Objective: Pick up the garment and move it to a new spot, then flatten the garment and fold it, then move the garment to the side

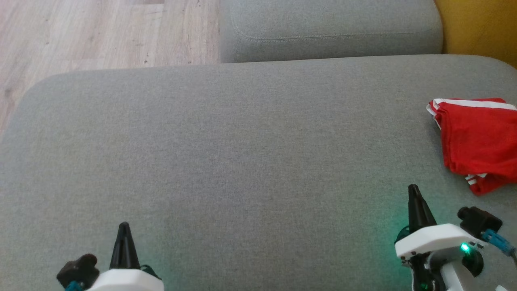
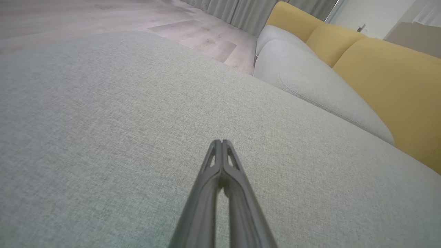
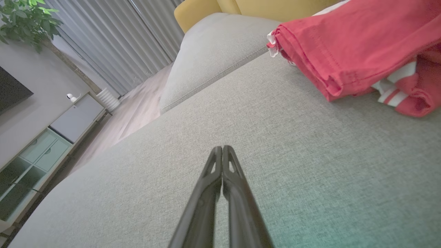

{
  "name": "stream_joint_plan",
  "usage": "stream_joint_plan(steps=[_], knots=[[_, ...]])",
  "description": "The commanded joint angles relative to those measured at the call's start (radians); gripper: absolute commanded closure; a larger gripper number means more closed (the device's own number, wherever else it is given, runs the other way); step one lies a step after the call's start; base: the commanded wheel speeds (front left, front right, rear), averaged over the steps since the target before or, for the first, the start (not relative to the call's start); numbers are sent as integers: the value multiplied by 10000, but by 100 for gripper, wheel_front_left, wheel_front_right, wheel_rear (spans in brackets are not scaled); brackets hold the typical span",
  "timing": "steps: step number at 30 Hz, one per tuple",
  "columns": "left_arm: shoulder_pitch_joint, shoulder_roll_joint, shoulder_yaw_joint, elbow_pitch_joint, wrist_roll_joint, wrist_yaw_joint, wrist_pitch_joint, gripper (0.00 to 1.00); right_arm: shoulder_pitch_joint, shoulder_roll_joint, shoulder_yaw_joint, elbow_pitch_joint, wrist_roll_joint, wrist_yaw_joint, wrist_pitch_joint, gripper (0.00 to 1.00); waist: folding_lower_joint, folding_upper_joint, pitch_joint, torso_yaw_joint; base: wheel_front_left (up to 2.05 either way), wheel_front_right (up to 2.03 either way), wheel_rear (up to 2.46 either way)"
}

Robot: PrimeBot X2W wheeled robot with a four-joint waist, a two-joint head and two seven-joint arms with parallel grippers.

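Head view: left pincer, right pincer closed

**A living room in soft daylight**

A wide grey seat spreads out, with a second grey cushion beyond it and yellow backrests behind. Pale wood floor runs to grey curtains, a low cabinet and a leafy plant.
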Motion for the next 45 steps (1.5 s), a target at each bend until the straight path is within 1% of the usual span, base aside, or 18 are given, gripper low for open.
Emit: stream_joint_plan(steps=[1, 3, 45], knots=[[-530, 17, 260, -352, -331, -92, 66, 100, -377, -37, -52, -434, 340, -2, 94, 100, 0, 0, 0, -5, 0, 0, 0], [-539, 17, 275, -363, -447, -104, 96, 100, -373, -37, -66, -462, 454, -2, 123, 100, 0, 0, -1, -8, 0, 0, 0], [-908, 31, 946, -844, -5441, -623, 1355, 100, -172, -44, -639, -1651, 5318, -5, 1368, 100, -1, 0, -15, -154, 0, 0, 0]])
